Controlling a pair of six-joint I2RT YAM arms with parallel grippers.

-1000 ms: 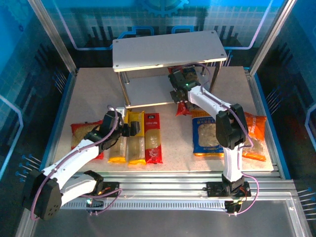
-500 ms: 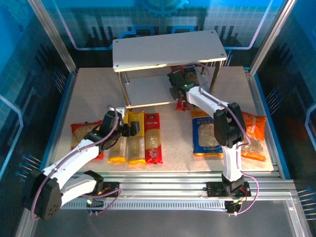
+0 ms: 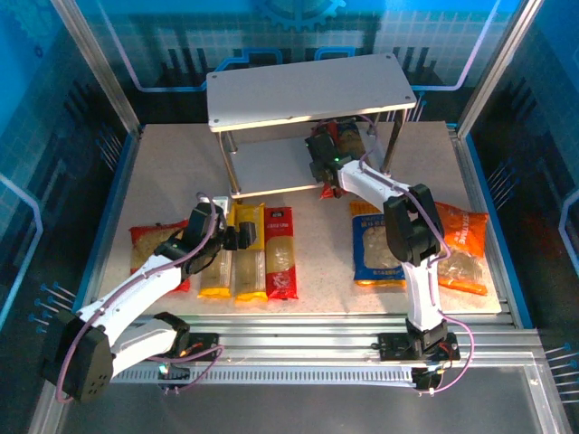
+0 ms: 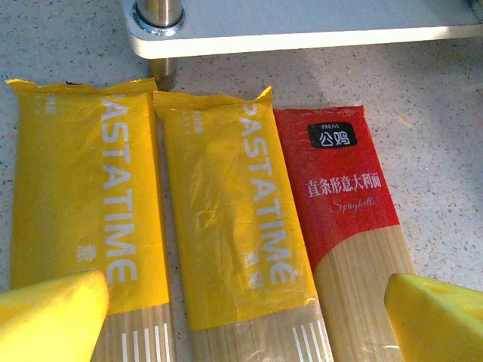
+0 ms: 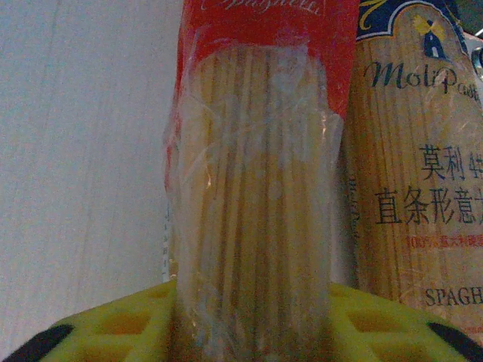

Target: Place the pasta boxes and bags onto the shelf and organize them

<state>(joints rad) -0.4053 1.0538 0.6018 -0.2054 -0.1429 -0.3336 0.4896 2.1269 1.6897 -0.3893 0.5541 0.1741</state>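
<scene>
**Desk:** What has changed since the last look?

**Operator:** My right arm has reached deeper under the shelf (image 3: 308, 90). The red spaghetti pack (image 5: 256, 188) hung off the front a second ago and has gone in with it. Only its near tip now pokes past the lower board (image 5: 75, 151).

**Desk:** Is the right gripper (image 3: 324, 155) holding it?

**Operator:** The pack runs straight out between my yellow pads (image 5: 113, 324) and lies flat on the board. I cannot tell whether the pads are clamping it or just beside it. Touching its right side, ahead of the hand, lies the blue spaghetti pack (image 5: 419, 188), parallel to it.

**Desk:** And the left?

**Operator:** The left gripper (image 4: 245, 317) is spread wide, with nothing between its fingertips (image 4: 53, 317). It hovers over three packs lying side by side on the table. Under the left tip is one yellow pack (image 4: 83, 188), in the middle the other yellow pack (image 4: 226, 211), and toward the right tip a second red pack (image 4: 347, 204). Just beyond their far ends is the shelf's front corner and leg.

**Desk:** The bags?

**Operator:** All are on the table. The red bag (image 3: 149, 240) is left of my left hand. The blue bag (image 3: 375, 249) and orange bag (image 3: 461, 244) are behind my right hand, near its arm.
</scene>
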